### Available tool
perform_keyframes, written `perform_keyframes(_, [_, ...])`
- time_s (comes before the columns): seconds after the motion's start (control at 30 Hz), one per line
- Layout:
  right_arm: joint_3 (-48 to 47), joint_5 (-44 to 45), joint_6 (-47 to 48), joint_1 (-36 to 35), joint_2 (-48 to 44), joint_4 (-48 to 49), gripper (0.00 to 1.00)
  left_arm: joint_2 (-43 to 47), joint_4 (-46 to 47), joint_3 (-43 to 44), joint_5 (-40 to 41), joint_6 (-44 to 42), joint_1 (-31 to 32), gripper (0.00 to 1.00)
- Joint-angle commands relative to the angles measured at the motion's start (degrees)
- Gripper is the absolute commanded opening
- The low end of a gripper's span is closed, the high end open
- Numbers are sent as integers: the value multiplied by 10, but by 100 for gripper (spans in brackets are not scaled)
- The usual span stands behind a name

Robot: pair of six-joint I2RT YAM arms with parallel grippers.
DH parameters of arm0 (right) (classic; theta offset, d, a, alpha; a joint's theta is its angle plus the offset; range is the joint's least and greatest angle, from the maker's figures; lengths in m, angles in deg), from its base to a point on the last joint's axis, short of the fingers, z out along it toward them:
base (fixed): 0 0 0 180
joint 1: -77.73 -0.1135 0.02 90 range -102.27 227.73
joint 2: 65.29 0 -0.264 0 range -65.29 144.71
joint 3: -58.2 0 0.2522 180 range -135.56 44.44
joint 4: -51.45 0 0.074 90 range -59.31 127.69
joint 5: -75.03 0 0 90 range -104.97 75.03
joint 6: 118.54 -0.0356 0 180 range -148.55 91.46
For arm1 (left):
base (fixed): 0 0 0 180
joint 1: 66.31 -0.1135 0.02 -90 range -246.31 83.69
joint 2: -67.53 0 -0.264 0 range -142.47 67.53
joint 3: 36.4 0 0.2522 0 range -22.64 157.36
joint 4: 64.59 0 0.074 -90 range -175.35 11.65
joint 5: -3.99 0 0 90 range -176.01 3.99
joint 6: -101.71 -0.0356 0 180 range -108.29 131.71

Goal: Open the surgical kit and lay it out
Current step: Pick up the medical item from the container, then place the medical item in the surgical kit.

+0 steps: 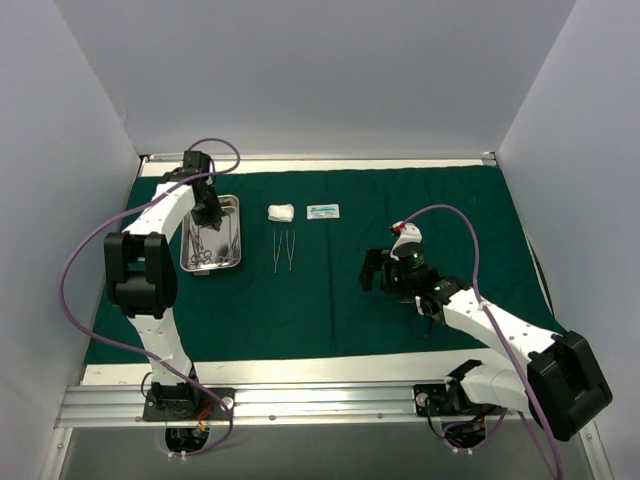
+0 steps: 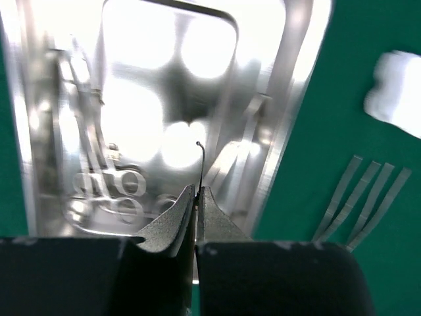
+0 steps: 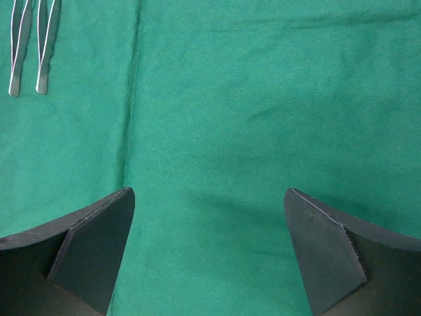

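Key relation: the ring-handled instruments point(image 2: 108, 184) lie to the left of the left gripper point(image 2: 197, 192) in the wrist view, inside the steel tray point(image 2: 289, 99). The gripper hangs over the tray's middle.
Long axis: the instr. run along the tray's long side, rings toward the lower left of the frame, shafts toward the upper left.
Nearer arm: in the top view the left arm is over the tray, upper left. The right gripper point(image 1: 372, 272) is well apart, right of centre. We judge the left arm is the one to take them.
Left fingers: pressed together, no gap. A thin hooked wire point(image 2: 200, 155) stands out from the tips; we cannot tell what it is, nor if it is really held.
Right fingers: wide apart, nothing between, only the green cloth point(image 3: 230, 99) below.
Look of instr.: thin, silver, shiny, partly lost in glare; how many, we cannot tell.
Laid out: two tweezers point(image 1: 284, 250) side by side just right of the tray, parallel to it. The gauze wad point(image 1: 281, 212) and white packet point(image 1: 323, 211) are above them, apart.
Cloth: spread flat.
Next move, our judgement: shift left, then open across the shafts.
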Motion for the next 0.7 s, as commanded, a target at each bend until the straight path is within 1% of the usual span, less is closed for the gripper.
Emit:
perform_keyframes(0.0, [1, 8, -6, -4, -15, 7, 91, 40, 4, 23, -27, 28, 56, 2])
perform_keyframes(0.07, [0, 9, -6, -3, -16, 6, 91, 39, 11, 24, -32, 46, 83, 2])
perform_keyframes(0.1, [1, 8, -6, -4, -17, 6, 91, 36, 12, 24, -35, 51, 109, 2])
perform_keyframes(0.33, [2, 11, -5, -4, -23, 1, 91, 2, 46, 42, -60, 105, 207, 2])
perform_keyframes(0.47, [4, 12, -5, -3, -28, 0, 92, -25, 52, 69, -56, 126, 241, 2])
perform_keyframes(0.67, [4, 15, -4, -4, -30, -6, 92, -71, 60, 97, -53, 141, 270, 3])
